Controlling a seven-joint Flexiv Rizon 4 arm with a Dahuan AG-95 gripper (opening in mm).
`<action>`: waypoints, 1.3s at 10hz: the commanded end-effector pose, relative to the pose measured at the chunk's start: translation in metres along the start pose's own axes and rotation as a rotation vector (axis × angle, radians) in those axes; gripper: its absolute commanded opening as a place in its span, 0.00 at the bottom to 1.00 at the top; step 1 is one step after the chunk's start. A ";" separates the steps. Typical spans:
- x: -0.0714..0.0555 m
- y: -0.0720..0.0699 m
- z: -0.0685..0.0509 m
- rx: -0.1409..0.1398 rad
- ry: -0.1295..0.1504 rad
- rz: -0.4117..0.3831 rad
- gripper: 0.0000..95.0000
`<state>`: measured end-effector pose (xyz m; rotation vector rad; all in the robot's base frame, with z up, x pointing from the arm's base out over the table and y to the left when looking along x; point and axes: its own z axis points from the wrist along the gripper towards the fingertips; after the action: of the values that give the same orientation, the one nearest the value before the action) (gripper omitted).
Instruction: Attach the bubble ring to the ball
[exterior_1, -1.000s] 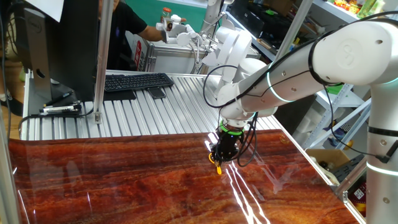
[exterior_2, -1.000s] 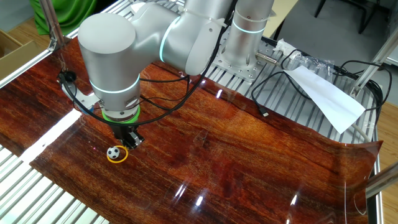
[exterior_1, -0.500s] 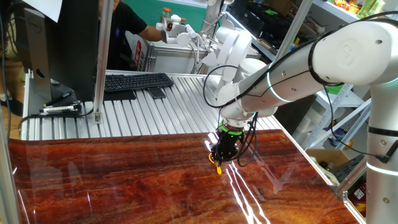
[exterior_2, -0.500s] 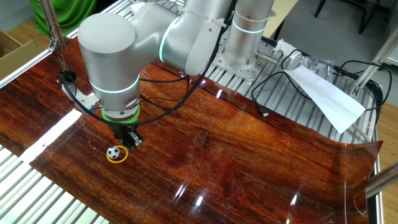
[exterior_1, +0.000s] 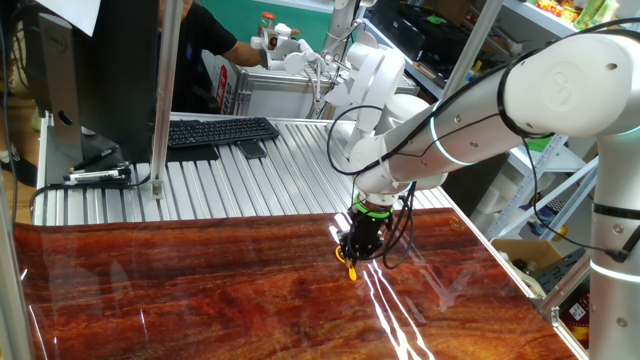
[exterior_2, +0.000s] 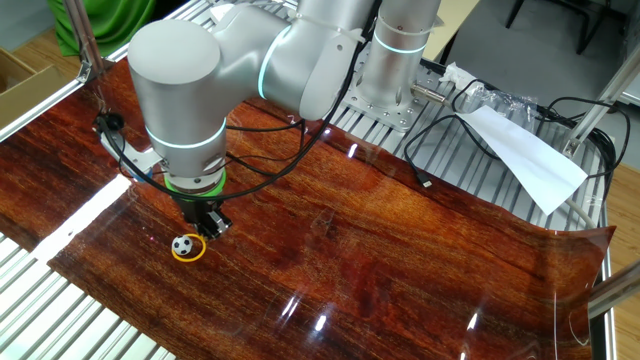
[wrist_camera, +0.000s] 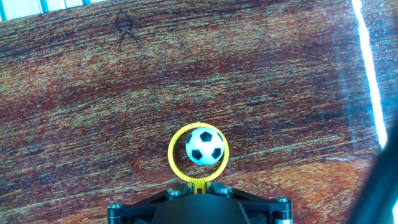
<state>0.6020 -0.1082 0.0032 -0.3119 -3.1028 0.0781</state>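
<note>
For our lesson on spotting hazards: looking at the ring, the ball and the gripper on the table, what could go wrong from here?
1. The ball sits loose inside the bubble ring, off centre; a nudge could roll it against the ring or out.
2. The gripper is at the ring's stem edge; pulling away might drag the light ring off.
3. The glossy table may let both slide.

**No visible change**

Between earlier pictures and now, almost nothing different. In the other fixed view, no shift of the arm (exterior_2: 190, 100). Same positions in both fixed views.
</note>
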 end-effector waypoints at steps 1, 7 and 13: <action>-0.001 0.000 0.001 0.000 -0.002 0.001 0.00; -0.005 0.000 0.001 0.001 -0.009 0.002 0.00; -0.010 -0.002 -0.001 0.001 -0.011 -0.001 0.00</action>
<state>0.6113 -0.1121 0.0033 -0.3115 -3.1127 0.0825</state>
